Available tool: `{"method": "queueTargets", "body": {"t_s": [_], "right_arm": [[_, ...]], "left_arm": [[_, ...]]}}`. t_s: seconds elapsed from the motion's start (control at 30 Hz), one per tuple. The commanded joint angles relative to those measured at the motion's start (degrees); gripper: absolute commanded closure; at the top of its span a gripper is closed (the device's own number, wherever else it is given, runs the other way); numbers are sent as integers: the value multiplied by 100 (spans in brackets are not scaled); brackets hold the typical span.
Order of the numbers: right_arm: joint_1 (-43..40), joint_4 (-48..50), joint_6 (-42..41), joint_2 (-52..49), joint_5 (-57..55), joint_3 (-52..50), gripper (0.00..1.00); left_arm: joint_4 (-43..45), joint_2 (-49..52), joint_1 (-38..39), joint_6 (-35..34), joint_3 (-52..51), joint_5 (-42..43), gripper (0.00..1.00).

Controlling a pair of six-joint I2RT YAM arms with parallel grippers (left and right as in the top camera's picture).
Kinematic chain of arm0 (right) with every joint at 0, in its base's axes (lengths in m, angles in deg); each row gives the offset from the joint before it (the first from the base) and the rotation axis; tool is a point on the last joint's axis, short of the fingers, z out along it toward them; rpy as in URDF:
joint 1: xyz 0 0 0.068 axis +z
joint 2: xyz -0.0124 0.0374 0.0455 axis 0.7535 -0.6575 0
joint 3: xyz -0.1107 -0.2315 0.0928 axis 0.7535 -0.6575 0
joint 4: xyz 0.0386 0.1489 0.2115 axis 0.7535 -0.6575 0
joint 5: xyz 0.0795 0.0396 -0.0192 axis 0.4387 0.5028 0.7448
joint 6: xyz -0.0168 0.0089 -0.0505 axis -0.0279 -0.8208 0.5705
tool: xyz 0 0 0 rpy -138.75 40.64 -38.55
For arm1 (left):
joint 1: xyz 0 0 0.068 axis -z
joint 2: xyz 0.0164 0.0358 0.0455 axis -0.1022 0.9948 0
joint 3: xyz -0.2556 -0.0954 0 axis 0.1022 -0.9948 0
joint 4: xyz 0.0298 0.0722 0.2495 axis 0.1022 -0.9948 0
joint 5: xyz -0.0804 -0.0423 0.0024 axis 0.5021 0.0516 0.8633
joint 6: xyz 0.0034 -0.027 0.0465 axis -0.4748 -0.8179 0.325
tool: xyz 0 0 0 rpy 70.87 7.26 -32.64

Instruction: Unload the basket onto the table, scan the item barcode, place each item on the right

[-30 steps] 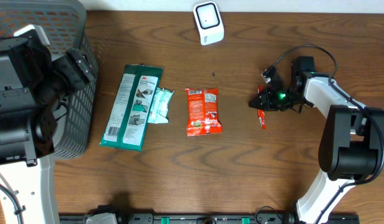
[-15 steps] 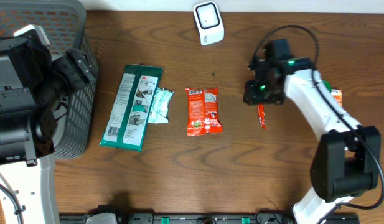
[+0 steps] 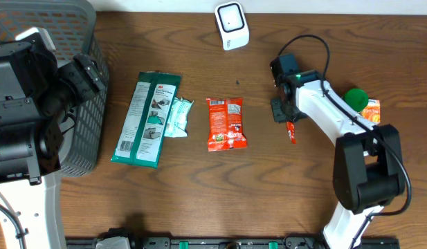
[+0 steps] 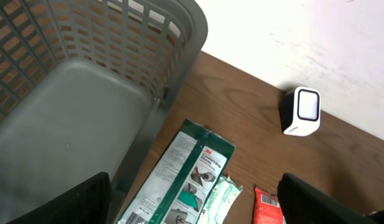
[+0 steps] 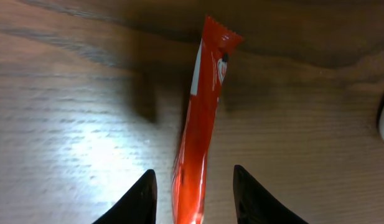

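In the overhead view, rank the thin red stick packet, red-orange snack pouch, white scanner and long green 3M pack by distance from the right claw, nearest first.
From the right claw:
1. Thin red stick packet, right at it.
2. Red-orange snack pouch, mid-table.
3. White scanner, at the table's far edge.
4. Long green 3M pack, beside the grey plastic basket.

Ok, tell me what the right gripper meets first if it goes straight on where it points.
Probably the slim red packet on the table, lying between the open fingers of the right gripper; depth is unclear.
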State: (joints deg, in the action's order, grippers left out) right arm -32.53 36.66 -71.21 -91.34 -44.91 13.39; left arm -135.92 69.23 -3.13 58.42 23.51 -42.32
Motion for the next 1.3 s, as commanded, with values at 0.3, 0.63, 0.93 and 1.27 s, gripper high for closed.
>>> {"method": "queueTargets", "body": {"t_s": [0.3,0.63,0.93,1.27], "right_arm": [[13,236,-195,-236,-188,-68,83],[13,448,-190,-212,24,-203,99],[-402,308,-83,273,3950,94,99],[-1172,2184,44,195,5355,-1115,99]], "left_arm": [[-15,0,-22,50,0,35,15],[-15,0,-22,50,0,35,15],[-15,0,-22,50,0,35,15],[-15,0,-22,50,0,33,15]]}}
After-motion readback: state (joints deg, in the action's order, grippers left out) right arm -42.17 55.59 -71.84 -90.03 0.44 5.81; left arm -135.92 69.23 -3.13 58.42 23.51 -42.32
